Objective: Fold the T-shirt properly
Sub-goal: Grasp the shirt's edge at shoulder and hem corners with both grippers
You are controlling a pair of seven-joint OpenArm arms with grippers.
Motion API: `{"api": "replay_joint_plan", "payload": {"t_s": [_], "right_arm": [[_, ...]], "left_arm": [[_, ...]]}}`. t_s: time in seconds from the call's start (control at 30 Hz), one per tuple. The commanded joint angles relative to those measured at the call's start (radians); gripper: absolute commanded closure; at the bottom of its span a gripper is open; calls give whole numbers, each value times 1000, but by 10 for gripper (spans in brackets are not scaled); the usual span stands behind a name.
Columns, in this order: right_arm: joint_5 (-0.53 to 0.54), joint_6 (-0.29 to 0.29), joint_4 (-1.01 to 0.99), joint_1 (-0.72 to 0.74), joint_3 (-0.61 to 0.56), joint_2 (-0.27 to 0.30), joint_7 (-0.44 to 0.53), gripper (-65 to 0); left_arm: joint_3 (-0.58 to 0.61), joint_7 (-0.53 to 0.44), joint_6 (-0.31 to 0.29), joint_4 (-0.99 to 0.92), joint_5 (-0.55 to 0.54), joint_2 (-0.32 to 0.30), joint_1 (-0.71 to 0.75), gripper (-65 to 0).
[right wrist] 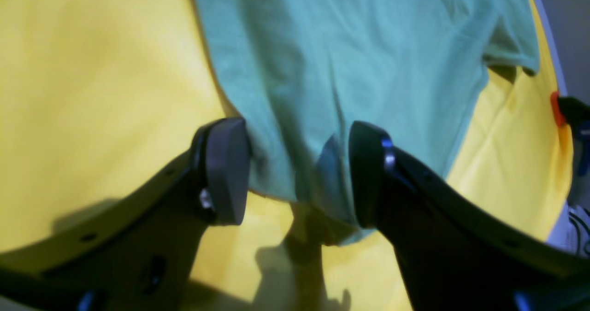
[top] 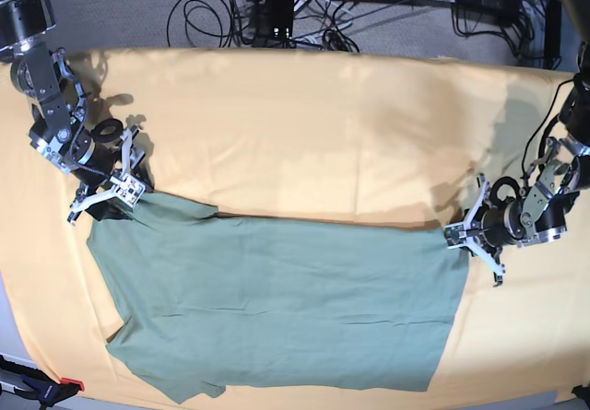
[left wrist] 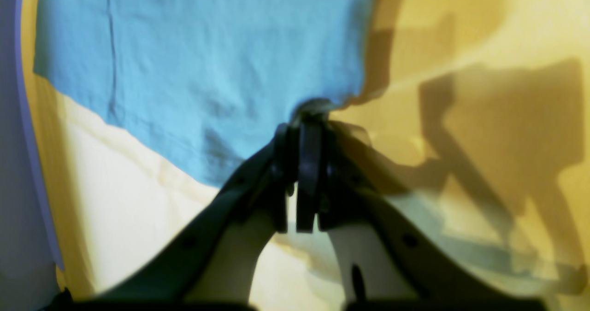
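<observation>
T-shirt (top: pixel 277 304) lay flat, spread wide on yellow cloth (top: pixel 304 134), near front edge of table. Top edge ran straight across middle. One sleeve (top: pixel 180 209) poked up at far left corner, other sleeve (top: pixel 180 387) by front edge. Left gripper (left wrist: pixel 306 117) was pressed together, pinching shirt corner (left wrist: pixel 322 103) at its right end. Right gripper (right wrist: pixel 295 173) was spread wide, fingers (right wrist: pixel 226 168) either side of shirt edge by upper sleeve. Lots of bare cloth lay behind shirt. Cables (top: pixel 277 9) sat past table's back edge.
</observation>
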Motion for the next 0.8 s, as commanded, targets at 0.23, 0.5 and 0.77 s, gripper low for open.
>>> {"api": "replay_joint_plan", "payload": {"t_s": [0.23, 0.5, 0.77], "right_arm": [[-16, -45, -13, 71, 9, 21, -16, 0], [114, -3, 132, 63, 10, 58, -206, 0], [347, 5, 220, 63, 10, 181, -463, 0]], "left_arm": [[-13, -8, -28, 13, -14, -25, -34, 0], [-13, -99, -106, 105, -14, -96, -34, 0], [-13, -106, -138, 282, -104, -205, -23, 0]]}}
